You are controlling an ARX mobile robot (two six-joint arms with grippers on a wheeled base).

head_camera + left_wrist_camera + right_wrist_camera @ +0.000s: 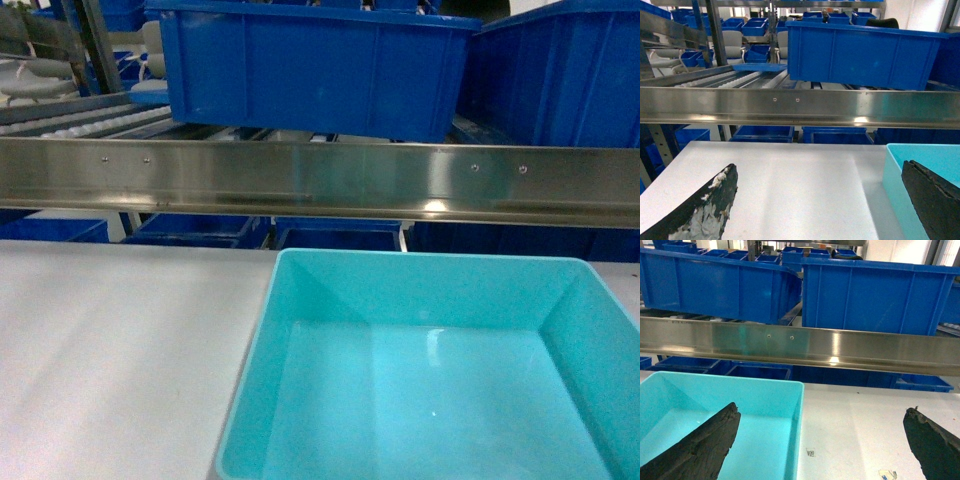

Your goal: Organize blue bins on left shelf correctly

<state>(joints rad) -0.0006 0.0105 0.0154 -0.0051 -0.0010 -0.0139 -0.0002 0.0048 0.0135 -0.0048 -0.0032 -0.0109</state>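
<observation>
Both grippers stand spread wide and hold nothing: your left gripper (820, 200) shows one dark, worn finger (700, 212) over the bare tabletop and the other finger over the near left corner of the turquoise tub (920, 165), while your right gripper (822, 440) has one finger (695, 445) over the tub's interior and the other out over the table to the right of it. You see neither gripper in the head view. That light turquoise tub (420, 290) sits upright and empty on the white table (110, 350), towards the right of the head view, its far rim close to the table's back edge and just below the front rail of the steel shelf (320, 180). On the right wrist view the tub's right wall (795, 420) is parted from a small printed marker (811, 452) on the table by a little bare surface. Past the tub, the shiny rail runs across all three views, with white roller tracks (90, 122) behind it on the left. Two dark blue ribbed bins (310, 70) rest on that level, side by side, the right one (875, 295) a little apart from the left. Below the rail you can make out more dark blue bins (762, 132) on a lower level, and further racks of them, with grey chairs (732, 42), stand in the background.
</observation>
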